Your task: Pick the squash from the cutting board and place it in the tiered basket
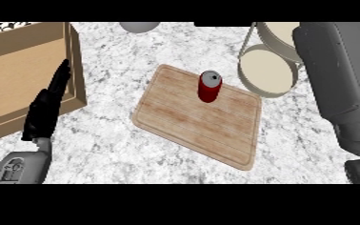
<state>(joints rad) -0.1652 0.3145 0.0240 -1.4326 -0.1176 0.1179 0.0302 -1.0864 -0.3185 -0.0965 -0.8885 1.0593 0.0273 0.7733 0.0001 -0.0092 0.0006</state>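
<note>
Upper right: right forearm (329, 71) over the tiered basket (265, 71) (right hand out of sight, no squash showing); any release is best made low and centred. Left hand (45, 107) rests straight-fingered, left edge.

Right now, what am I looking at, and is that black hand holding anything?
You are looking down from a robot's head at a speckled stone counter. The black left hand, at the left, rests with straight fingers and holds nothing. The big grey shape at the right is its right forearm; that hand is out of sight. In the middle lies a wooden cutting board with a red can standing on it. Nearby are a round cream tiered basket and a brown wooden box. No squash shows.
</note>
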